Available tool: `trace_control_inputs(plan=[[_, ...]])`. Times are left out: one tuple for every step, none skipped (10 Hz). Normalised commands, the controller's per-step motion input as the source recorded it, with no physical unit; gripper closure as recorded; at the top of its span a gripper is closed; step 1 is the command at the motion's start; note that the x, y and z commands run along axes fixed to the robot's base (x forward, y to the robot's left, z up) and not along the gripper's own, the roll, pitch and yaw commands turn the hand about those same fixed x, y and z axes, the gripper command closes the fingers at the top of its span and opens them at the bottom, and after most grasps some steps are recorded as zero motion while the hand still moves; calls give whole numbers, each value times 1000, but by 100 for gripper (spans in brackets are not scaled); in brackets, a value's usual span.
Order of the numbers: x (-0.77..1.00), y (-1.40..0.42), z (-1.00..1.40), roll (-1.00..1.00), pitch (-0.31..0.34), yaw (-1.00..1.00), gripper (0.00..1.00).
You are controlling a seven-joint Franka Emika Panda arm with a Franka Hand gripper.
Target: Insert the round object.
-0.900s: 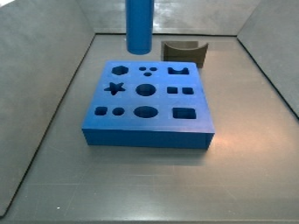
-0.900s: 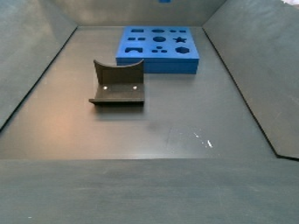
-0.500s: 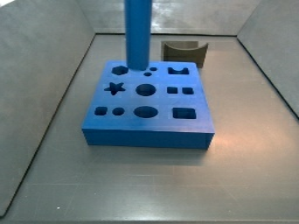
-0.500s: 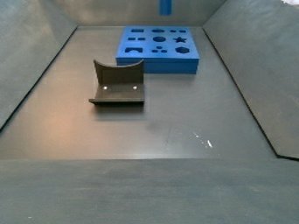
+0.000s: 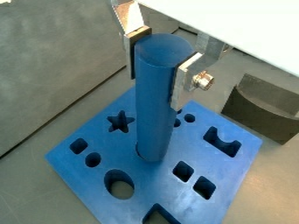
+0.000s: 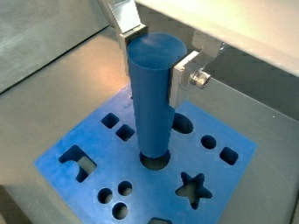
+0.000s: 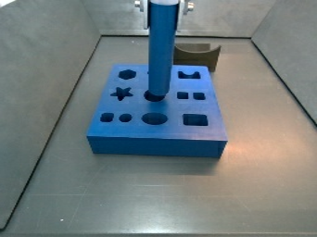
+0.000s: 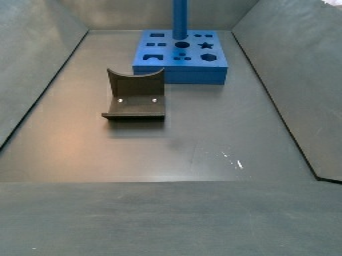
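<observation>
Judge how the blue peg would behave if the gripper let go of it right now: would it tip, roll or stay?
The round peg stands upright with its lower end at the centre round hole of the blue block, not yet in it, so it would probably tip. It looks smooth and rigid; the gripper clamps only its top. Loose on the floor, it would likely roll.

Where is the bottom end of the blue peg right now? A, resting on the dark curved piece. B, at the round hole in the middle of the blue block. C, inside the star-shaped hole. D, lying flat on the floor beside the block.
B: held upright by the gripper, the blue peg meets the blue block at its central round hole, and the star-shaped hole stays open.
</observation>
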Motion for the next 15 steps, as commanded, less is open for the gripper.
trace_control_inputs(plan=[[0,171,-314,0,-60,0,100],[0,140,-380,0,-17,0,100],[49,9,-266,-49,-20,-77,100],[0,0,-211,-54,-41,-74,100],[-71,0,-177,-29,-74,-6,100],[-240,0,-140,0,-94,0,100],[-343,0,-111,0,-106,-26,100],[-343,0,-106,0,-104,-26,100],[-174,54,-169,0,-84,0,100],[0,0,-263,-19,-73,0,100],[86,-6,-346,-54,-79,0,100],[337,-9,-363,-49,-20,-86,100],[426,0,-380,-10,0,-97,100],[386,0,-349,-6,0,-80,100],[211,0,-317,-1,0,-40,100]])
